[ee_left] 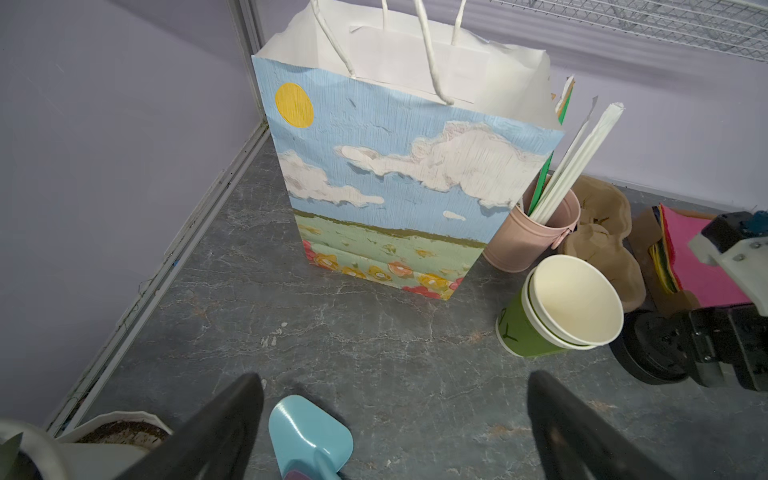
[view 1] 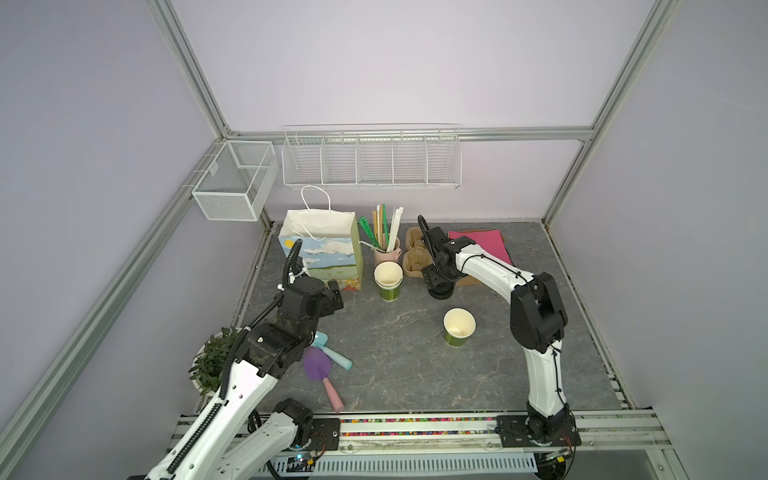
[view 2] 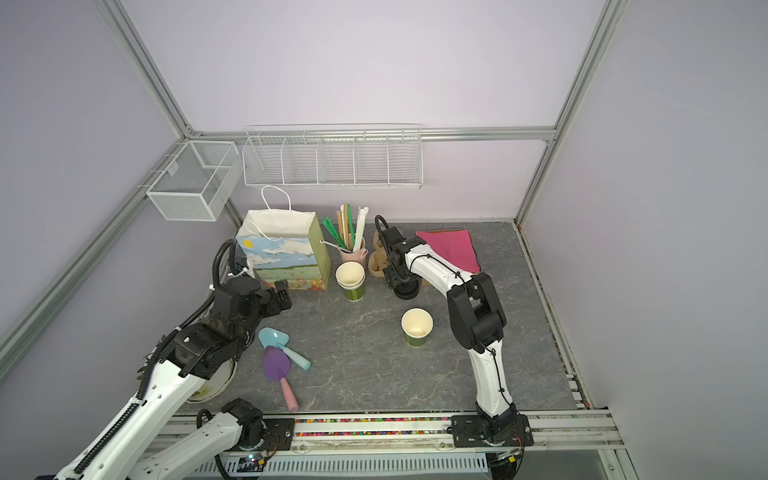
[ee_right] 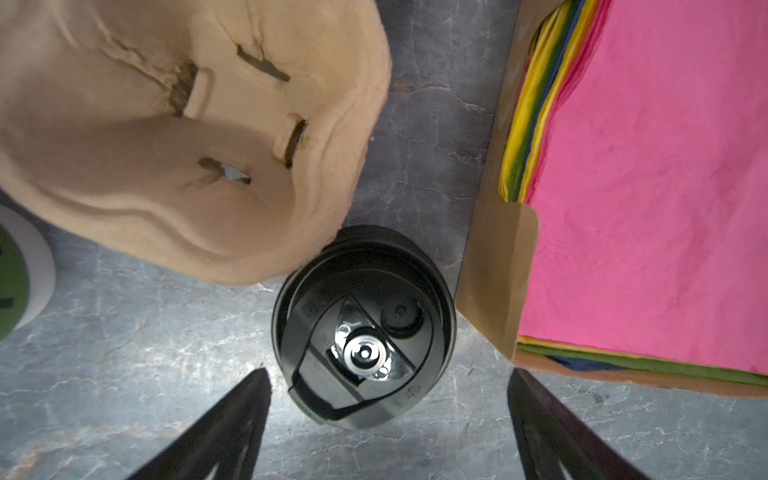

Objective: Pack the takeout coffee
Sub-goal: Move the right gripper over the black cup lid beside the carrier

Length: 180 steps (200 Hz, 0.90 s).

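No takeout coffee is in view; no capped cup shows. A lone lidless green cup (view 1: pixel 459 328) (view 2: pixel 417 326) stands right of centre. A short stack of black sip lids (view 1: pixel 440 293) (ee_right: pixel 363 307) sits behind it, between the pulp carrier and the napkin box. My right gripper (view 1: pixel 436 286) (ee_right: pixel 386 374) hangs just above the lids, open, fingers apart on either side and touching nothing. My left gripper (view 1: pixel 334 296) (ee_left: pixel 395 376) is open and empty over bare table in front of the painted paper bag (view 1: pixel 328 253) (ee_left: pixel 395 187).
Stacked lidless green cups (view 1: pixel 388 282) (ee_left: pixel 561 307) stand by the bag. A pink pot of straws (view 1: pixel 386 249), the pulp cup carrier (view 1: pixel 415 253) (ee_right: pixel 166 145) and pink napkins (view 1: pixel 482 245) (ee_right: pixel 644 187) line the back. Teal (view 2: pixel 274 338) and purple (view 2: pixel 276 365) scoops and a potted plant (view 1: pixel 212 361) lie front left.
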Motion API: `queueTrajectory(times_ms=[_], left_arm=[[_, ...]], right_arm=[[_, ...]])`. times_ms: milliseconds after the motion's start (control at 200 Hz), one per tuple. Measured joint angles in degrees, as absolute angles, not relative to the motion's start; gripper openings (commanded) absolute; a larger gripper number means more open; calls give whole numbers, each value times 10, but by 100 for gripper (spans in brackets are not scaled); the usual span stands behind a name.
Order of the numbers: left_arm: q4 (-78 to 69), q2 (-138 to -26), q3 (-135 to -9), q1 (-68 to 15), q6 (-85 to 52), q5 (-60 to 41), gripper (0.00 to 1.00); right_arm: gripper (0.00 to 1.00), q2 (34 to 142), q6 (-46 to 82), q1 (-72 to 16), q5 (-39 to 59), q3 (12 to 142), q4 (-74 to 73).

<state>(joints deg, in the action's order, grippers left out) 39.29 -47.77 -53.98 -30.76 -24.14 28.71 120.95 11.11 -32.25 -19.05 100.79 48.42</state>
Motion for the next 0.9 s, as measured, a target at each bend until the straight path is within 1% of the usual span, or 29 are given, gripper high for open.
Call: queueTrajectory(times_ms=[160, 580, 900], left_arm=[[393, -478, -540, -305, -239, 287, 99], [393, -478, -539, -303, -237, 287, 99], [393, -478, -536, -298, -237, 287, 99]], right_arm=[[94, 1213, 109, -322, -193, 1008, 484], [87, 1230, 106, -323, -186, 1006, 475], [90, 1230, 106, -325, -186, 1001, 469]])
